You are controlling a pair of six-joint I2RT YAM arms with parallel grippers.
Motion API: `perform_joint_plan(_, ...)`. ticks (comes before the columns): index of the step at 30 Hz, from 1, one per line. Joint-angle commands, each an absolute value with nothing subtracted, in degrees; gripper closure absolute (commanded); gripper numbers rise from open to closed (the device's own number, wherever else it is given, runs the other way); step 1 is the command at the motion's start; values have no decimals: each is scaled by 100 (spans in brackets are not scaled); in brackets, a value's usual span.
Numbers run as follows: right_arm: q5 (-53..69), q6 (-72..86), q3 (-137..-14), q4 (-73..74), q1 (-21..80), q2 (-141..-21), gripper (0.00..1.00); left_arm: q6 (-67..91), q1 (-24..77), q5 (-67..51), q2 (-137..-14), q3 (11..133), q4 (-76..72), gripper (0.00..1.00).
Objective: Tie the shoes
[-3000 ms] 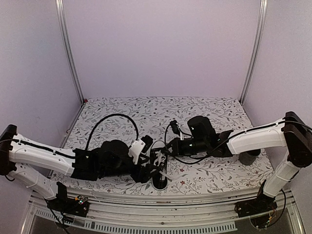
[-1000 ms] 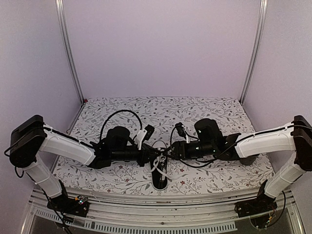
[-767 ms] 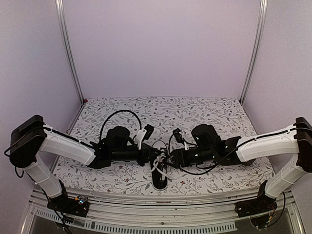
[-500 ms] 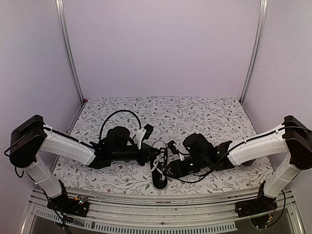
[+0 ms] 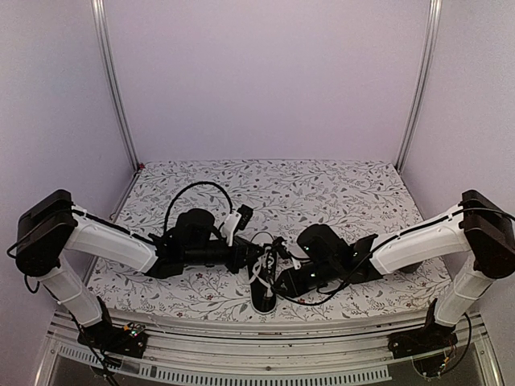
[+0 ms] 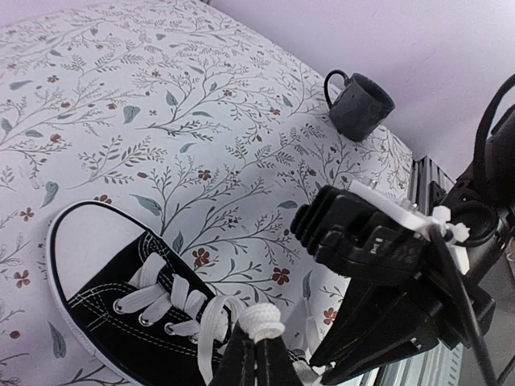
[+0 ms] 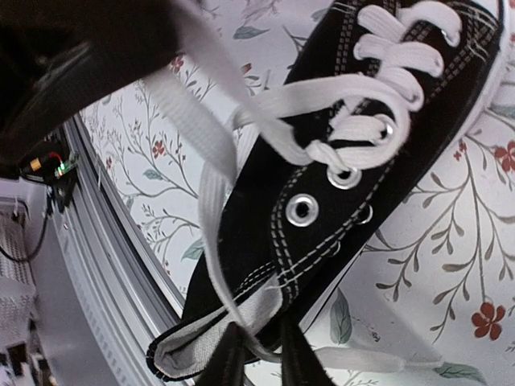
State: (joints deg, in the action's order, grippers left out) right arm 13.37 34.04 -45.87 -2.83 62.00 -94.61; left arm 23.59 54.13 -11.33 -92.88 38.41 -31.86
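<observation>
Sneaker (image 5: 262, 294) sits at mid near edge of the table (image 5: 338, 181), heel twd the rail, toe pointing to the far side. Mug (image 6: 360, 106) is well apart, over by the right edge, not involved.

Left gripper (image 6: 256, 344): jaws fully closed, pinching a bunched bit of white lace (image 6: 259, 320) held up above the shoe's tongue. Right gripper (image 7: 259, 352): low beside the heel, jaws narrowed to a slim gap w/ a lace strand running down into it. Looks like it may be nipping that strand, but wrist view blurs the tips, so can't tell if it has real hold.

Progress, my read: early-mid. Laces are threaded thru the eyelets and both ends are picked out, one loop arcs over the tongue, but no knot or bow shows. Left to do: cross the ends, form loops, pull tight.
</observation>
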Motion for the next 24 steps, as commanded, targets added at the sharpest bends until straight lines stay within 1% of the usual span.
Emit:
perform_joint_plan(1, 1367, 3373, -4724, -351, 6239, -9502, 91, 2337, 5350, -1075, -9277, 3855, -3173, 100)
perform_joint_plan(3, 1364, 3399, -4654, -397, 6241, -9396, 97, 2329, 5341, -1067, -9255, 3841, -3168, 100)
perform_joint_plan(4, 1349, 3415, -4625, -415, 6234, -9330, 97, 2329, 5343, -1064, -9251, 3834, -3165, 100)
perform_joint_plan(7, 1177, 3481, -4592, -315, 6234, -9118, 98, 2336, 5344, -1053, -9230, 3808, -3160, 100)
perform_joint_plan(12, 547, 3641, -4869, 236, 6187, -8886, 98, 2347, 5352, -1048, -9185, 3754, -3138, 100)
perform_joint_plan(24, 360, 3859, -5527, 526, 5745, -9428, 98, 2496, 5421, -1055, -9021, 3494, -3221, 100)
